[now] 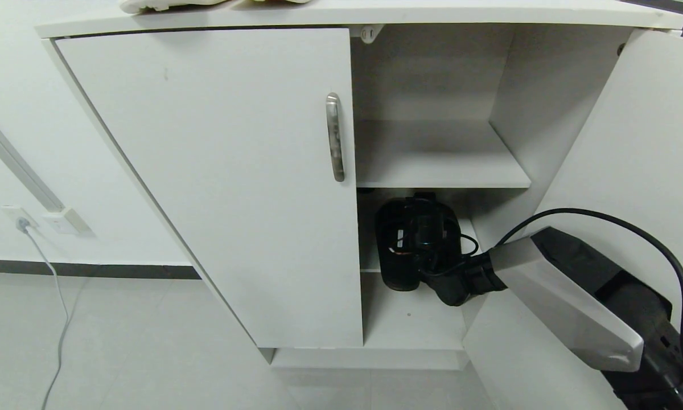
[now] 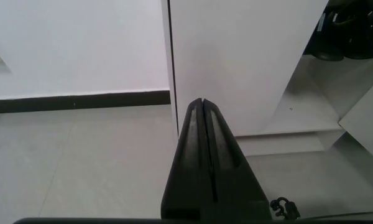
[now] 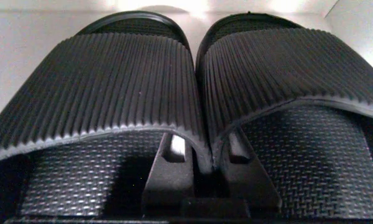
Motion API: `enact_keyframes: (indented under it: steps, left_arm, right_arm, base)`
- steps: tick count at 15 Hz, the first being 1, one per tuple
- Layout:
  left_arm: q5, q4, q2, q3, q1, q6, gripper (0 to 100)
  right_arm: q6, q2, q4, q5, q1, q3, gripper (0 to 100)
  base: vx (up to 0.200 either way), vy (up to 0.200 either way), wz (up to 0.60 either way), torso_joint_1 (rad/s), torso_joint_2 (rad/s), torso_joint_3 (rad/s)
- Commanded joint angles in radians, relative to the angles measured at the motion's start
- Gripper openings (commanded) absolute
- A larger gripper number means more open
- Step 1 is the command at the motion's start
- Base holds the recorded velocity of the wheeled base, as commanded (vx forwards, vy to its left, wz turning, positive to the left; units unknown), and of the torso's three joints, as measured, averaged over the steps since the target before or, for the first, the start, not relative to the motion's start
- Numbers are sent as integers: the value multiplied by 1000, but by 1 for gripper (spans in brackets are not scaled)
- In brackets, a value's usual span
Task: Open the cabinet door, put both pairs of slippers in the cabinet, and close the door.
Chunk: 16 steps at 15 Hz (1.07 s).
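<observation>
A white cabinet (image 1: 341, 14) stands with its left door (image 1: 216, 182) closed and its right door (image 1: 632, 171) swung open. My right gripper (image 3: 205, 149) is inside the lower compartment, under the shelf (image 1: 438, 165). It is shut on a pair of black ribbed slippers (image 3: 137, 87), pinching their inner edges together; they appear in the head view as a dark mass (image 1: 398, 250). A pair of white slippers (image 1: 171, 4) lies on the cabinet top. My left gripper (image 2: 202, 102) is shut and empty, held low over the floor in front of the closed door.
The closed door has a metal handle (image 1: 334, 136). The cabinet floor (image 1: 410, 324) lies bare in front of the black slippers. A wall socket (image 1: 20, 219) with a grey cable (image 1: 60, 319) is at the left. Tiled floor (image 1: 148, 353) lies open before the cabinet.
</observation>
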Motion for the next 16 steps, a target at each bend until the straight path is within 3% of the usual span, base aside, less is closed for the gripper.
enact_keyframes:
  steps: [1,11,12,16]
  left_arm:
    - [0,0,0,0,0,0,0]
    - [2,0,0,0,1,-3,0]
    - [2,0,0,0,0,-3,0]
    - [2,0,0,0,0,-3,0]
  right_arm:
    - [0,4,1,5,-5,-6,0]
    - [8,25,-2,23,-11,-4,0]
    - [8,30,-2,23,-12,-4,100]
    - [8,33,-5,14,-11,17,100]
  base:
    - [0,0,0,0,0,0]
    - [0,0,0,0,0,0]
    - [0,0,0,0,0,0]
    - [0,0,0,0,0,0]
